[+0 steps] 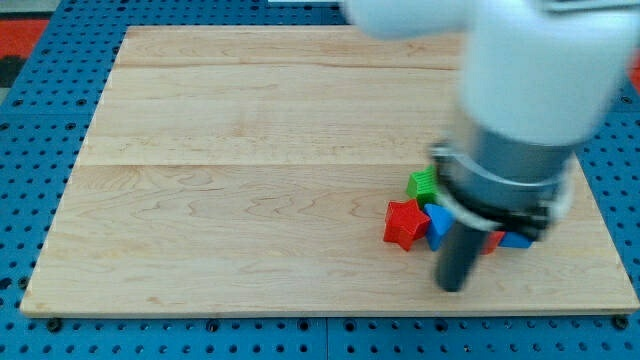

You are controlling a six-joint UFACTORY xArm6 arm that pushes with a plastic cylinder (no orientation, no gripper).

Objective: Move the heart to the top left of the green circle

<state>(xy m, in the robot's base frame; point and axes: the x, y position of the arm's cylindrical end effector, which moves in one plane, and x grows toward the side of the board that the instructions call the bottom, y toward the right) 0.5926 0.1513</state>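
My arm fills the view's upper right and hides part of a cluster of blocks. My tip moves low over the board just below that cluster. A green block shows at the cluster's top left, half hidden by the arm. A red star lies below it. A blue block touches the star's right side, next to the rod. To the right of the rod a sliver of a red block and another blue block peek out. I cannot make out a heart shape.
The wooden board lies on a blue pegboard table. The board's bottom edge is close below my tip. All visible blocks sit near the board's right side.
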